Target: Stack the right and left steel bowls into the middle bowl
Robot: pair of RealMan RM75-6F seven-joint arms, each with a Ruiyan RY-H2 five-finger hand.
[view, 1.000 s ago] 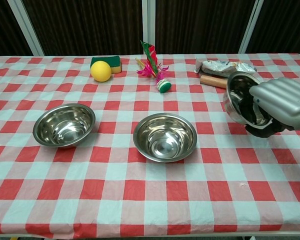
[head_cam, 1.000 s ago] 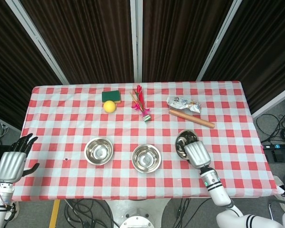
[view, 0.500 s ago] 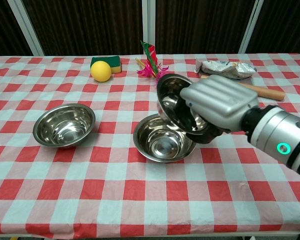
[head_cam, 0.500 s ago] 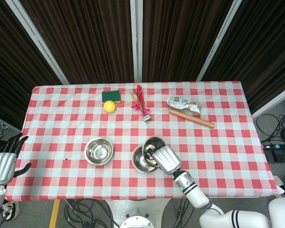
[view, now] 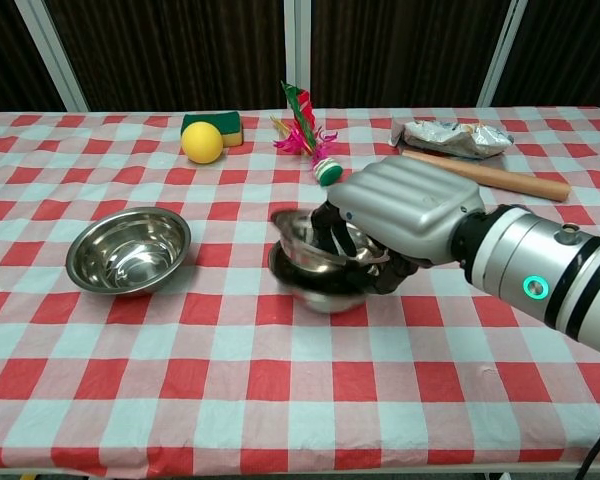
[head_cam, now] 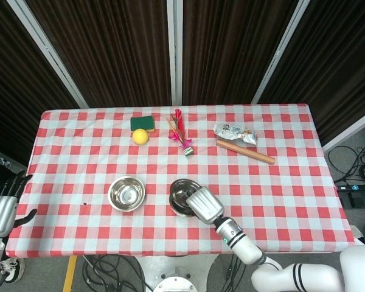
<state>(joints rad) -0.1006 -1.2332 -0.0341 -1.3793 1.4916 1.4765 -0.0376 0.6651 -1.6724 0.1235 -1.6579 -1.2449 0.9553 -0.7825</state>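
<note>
My right hand (view: 405,215) grips a steel bowl (view: 302,240) by its rim, fingers reaching inside, and holds it slightly tilted in the middle bowl (view: 320,292). From the head view the two bowls (head_cam: 181,193) overlap at the table's front centre, with the right hand (head_cam: 204,205) over their near right side. The left steel bowl (view: 128,248) sits alone on the checked cloth, seen in the head view as the left bowl (head_cam: 126,193). My left hand (head_cam: 1,210) hovers off the table's left edge, fingers apart and holding nothing.
Along the back of the red-checked table (head_cam: 292,194) lie a yellow ball (view: 201,142), a green sponge (view: 220,125), a feathered shuttlecock (view: 315,140), a foil packet (view: 455,135) and a wooden rolling pin (view: 490,175).
My right hand carried the right bowl leftward from the table's right side, over the middle bowl, and lowered it into that bowl. The left hand drifted slightly further left.
</note>
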